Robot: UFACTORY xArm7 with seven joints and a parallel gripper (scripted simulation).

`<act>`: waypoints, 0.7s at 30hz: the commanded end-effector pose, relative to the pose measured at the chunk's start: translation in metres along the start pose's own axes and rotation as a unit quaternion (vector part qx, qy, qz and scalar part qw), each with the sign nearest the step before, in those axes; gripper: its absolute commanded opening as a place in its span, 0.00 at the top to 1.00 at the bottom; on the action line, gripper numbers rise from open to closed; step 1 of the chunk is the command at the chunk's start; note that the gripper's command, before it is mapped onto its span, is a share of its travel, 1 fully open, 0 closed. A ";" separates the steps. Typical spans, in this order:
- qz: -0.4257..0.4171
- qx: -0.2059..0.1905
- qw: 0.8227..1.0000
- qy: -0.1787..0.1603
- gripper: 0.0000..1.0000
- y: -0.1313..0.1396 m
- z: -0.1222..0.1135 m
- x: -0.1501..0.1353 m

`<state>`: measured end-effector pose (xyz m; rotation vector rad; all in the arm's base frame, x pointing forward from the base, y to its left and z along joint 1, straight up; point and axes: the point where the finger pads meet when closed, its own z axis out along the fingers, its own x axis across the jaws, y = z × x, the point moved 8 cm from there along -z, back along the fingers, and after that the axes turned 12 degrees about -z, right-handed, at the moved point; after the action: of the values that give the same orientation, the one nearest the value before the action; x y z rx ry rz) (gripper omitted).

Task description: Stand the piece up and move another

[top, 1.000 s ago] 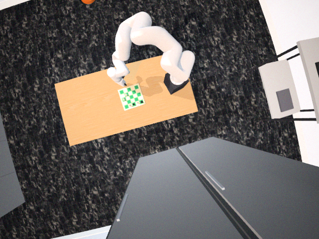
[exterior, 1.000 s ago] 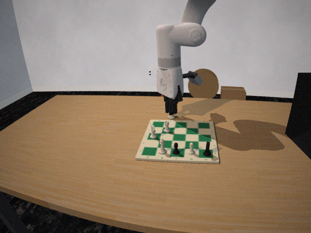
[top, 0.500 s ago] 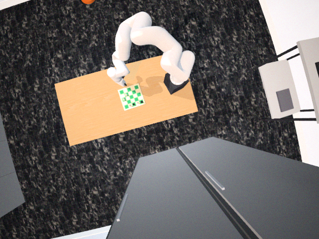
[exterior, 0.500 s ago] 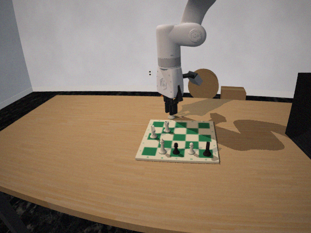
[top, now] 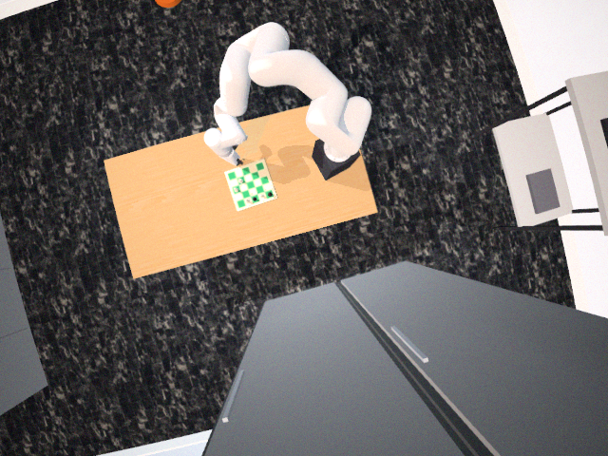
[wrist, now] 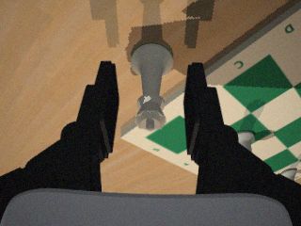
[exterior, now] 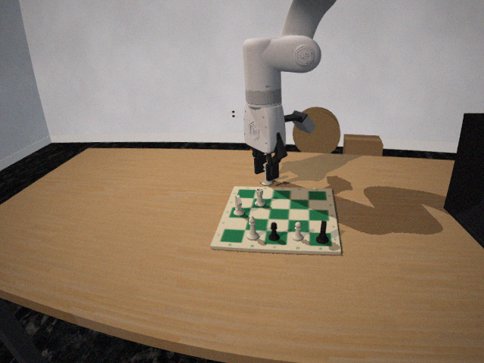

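A white chess piece stands upright on the wooden table just behind the far edge of the green and white board (exterior: 278, 218). My gripper (exterior: 266, 169) is directly over it, with the fingers on either side. In the wrist view the piece (wrist: 150, 85) stands between the open fingers with a gap on each side. The black pawn (exterior: 274, 231) stands upright on C1 in the front row. The C5 square (exterior: 280, 193) in the far row is bare.
On the board stand a white knight (exterior: 238, 206), a white rook (exterior: 259, 197), a white bishop (exterior: 252, 228), a white pawn (exterior: 298, 231) and a tall black piece (exterior: 321, 232). The arm's black base (exterior: 466, 168) stands at the table's right.
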<state>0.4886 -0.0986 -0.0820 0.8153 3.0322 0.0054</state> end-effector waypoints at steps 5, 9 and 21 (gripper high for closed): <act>0.000 -0.001 1.000 -0.002 0.58 0.001 -0.002 -0.001; 0.000 -0.001 1.000 -0.002 0.58 0.001 -0.006 -0.001; 0.000 -0.001 1.000 -0.002 0.58 0.000 -0.062 -0.001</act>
<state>0.4890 -0.0987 -0.0409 0.8145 3.0314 0.0034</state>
